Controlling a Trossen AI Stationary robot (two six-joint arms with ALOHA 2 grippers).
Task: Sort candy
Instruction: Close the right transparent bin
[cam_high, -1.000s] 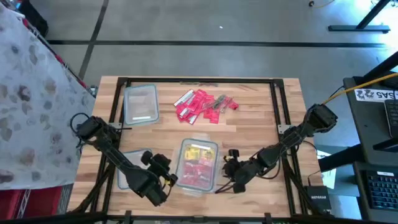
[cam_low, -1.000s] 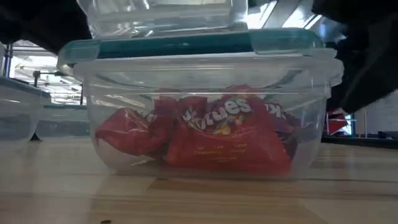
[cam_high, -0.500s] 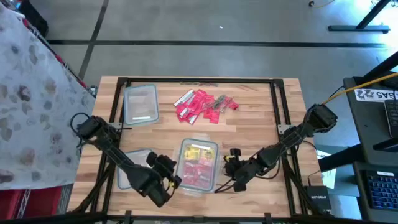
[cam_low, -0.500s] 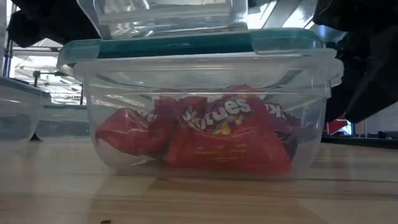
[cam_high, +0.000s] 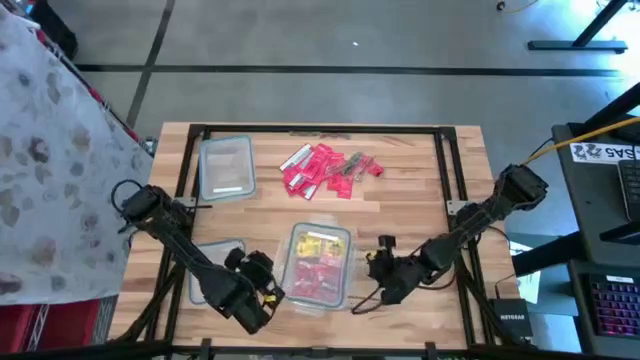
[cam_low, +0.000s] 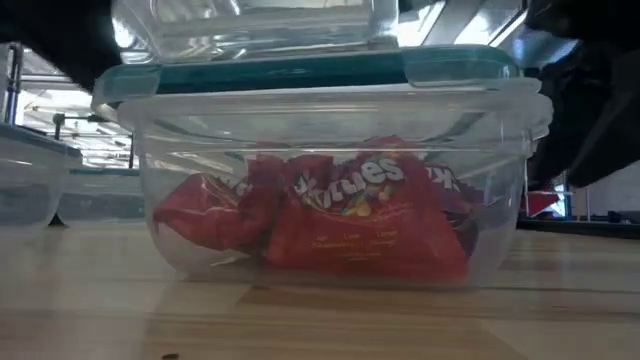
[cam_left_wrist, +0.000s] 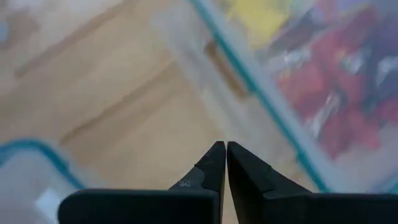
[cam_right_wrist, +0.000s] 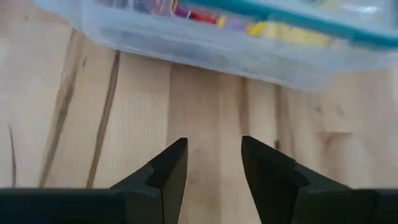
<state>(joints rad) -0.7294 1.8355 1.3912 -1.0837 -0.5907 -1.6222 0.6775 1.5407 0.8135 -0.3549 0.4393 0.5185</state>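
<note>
A clear tub with a teal-rimmed lid stands near the table's front middle. It holds red candy packs and yellow ones. A loose pile of candy, mostly red and pink, lies on the wood at the far middle. My left gripper is shut and empty, just left of the tub, its fingertips over bare wood. My right gripper stands open just right of the tub, with only table between its fingers.
An empty clear tub stands at the far left. A second teal-rimmed tub lies under my left arm at the near left. Bare wood lies between the candy pile and the filled tub, and to the right of my right gripper.
My left gripper went a little toward the filled tub, then drew back toward the table's left. My right gripper has drawn back slightly toward the table's right edge, away from the tub. The tub and the candy have stayed put.
</note>
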